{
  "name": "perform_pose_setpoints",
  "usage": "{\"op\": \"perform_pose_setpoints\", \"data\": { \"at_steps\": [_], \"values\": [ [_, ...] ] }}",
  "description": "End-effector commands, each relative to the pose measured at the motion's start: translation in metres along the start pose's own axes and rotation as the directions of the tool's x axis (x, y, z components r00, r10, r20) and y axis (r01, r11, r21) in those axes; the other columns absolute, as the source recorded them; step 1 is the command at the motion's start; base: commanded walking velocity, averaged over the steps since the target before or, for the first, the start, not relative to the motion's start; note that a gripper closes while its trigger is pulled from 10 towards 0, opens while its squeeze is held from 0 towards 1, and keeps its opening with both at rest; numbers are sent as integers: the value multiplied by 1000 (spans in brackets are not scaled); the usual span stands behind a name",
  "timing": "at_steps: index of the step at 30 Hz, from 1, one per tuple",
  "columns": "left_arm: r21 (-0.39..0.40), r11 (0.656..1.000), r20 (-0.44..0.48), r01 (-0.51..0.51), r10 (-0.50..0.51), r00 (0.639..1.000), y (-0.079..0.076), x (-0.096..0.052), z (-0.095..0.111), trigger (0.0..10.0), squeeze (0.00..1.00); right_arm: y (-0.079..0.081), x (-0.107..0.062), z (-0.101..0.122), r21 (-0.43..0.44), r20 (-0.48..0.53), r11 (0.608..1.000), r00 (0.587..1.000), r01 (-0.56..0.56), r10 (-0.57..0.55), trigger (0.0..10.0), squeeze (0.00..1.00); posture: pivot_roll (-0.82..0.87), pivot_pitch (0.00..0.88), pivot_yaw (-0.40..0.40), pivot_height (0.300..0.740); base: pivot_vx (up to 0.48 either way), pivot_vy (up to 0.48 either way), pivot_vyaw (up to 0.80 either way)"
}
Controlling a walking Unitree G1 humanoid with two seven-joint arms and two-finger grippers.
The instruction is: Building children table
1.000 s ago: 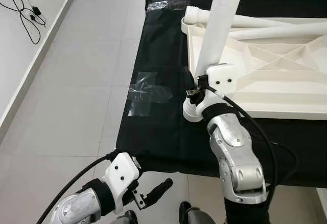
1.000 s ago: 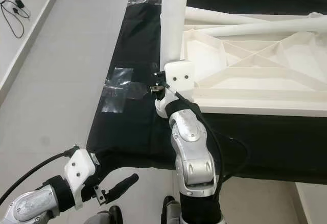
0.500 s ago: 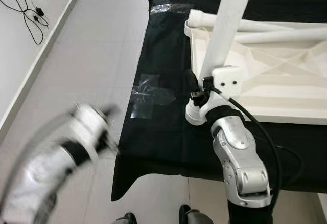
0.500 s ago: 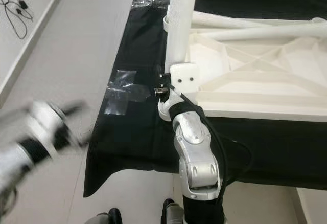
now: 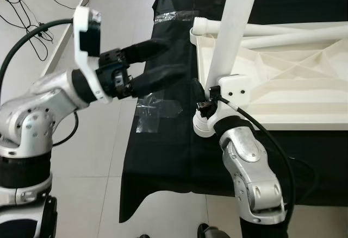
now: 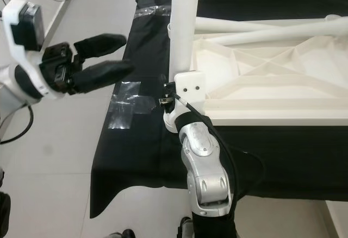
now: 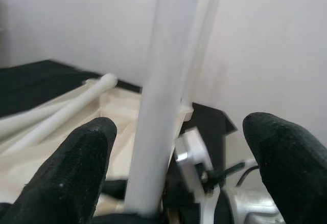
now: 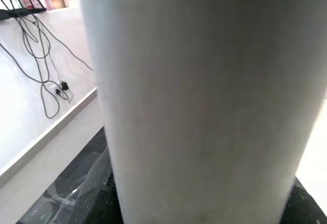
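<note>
The right gripper [image 5: 209, 98] is clamped on a long white plastic table leg [image 5: 232, 29], holding it upright over the near left corner of the upturned white ribbed plastic tabletop [image 5: 288, 83] — a pose that suits seating the leg's lower end into a corner socket, though the joint itself is hidden behind the wrist. The tabletop lies underside-up on a black cloth [image 5: 168, 135] spread over a work table, so its sockets face upward. Two more white legs [image 5: 283, 29] lie flat along its far edge, one with its rounded end at the far left corner.

The left gripper [image 5: 157, 67] is raised to the left of the upright leg, its two black fingers [image 5: 163, 77] spread wide and holding nothing, tips pointing at the leg. In the left wrist view the leg [image 7: 163, 96] stands between the two open fingers but ahead of them — near, not touching. It looks like a second grasp to steady or twist the leg.

Clear tape [image 5: 155, 107] patches the cloth near its left edge.
</note>
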State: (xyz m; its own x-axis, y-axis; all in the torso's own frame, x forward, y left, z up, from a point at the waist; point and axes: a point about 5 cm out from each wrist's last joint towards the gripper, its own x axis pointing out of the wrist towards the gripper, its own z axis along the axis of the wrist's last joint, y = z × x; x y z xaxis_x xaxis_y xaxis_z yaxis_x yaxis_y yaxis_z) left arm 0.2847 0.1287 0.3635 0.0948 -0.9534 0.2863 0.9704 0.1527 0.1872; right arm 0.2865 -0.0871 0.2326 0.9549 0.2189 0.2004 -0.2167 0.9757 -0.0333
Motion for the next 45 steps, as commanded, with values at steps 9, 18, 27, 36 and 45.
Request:
{"op": "perform_pose_setpoints", "data": {
  "at_steps": [9, 18, 27, 36, 45],
  "values": [
    [52, 997, -129, 59, -52, 990, 33, 39, 7, 10000, 0, 36, -8, -44, 138, -199, 981, 967, -134, 160, 10000, 0, -53, 260, 136, 740, 0, 0, 0],
    [52, 994, -150, 99, -90, 985, 46, 66, 11, 10000, 0, 56, -11, -35, 105, -136, 959, 951, -264, 277, 10000, 0, -53, 265, 150, 740, 0, 0, 0],
    [17, 968, -144, 252, -247, 958, 35, 74, 15, 10000, 0, 68, -12, -35, 11, -131, 925, 917, -379, 377, 10000, 0, -51, 264, 144, 740, 0, 0, 0],
    [49, 962, -153, 270, -260, 953, 31, 67, 17, 10000, 0, 63, -10, -37, -136, -128, 903, 911, -407, 391, 10000, 0, -47, 263, 136, 740, 0, 0, 0],
    [96, 966, -145, 239, -224, 964, 23, 52, 25, 10000, 0, 47, -3, -42, -271, -158, 878, 918, -394, 363, 10000, 0, -45, 260, 128, 740, 0, 0, 0]
  ]
}}
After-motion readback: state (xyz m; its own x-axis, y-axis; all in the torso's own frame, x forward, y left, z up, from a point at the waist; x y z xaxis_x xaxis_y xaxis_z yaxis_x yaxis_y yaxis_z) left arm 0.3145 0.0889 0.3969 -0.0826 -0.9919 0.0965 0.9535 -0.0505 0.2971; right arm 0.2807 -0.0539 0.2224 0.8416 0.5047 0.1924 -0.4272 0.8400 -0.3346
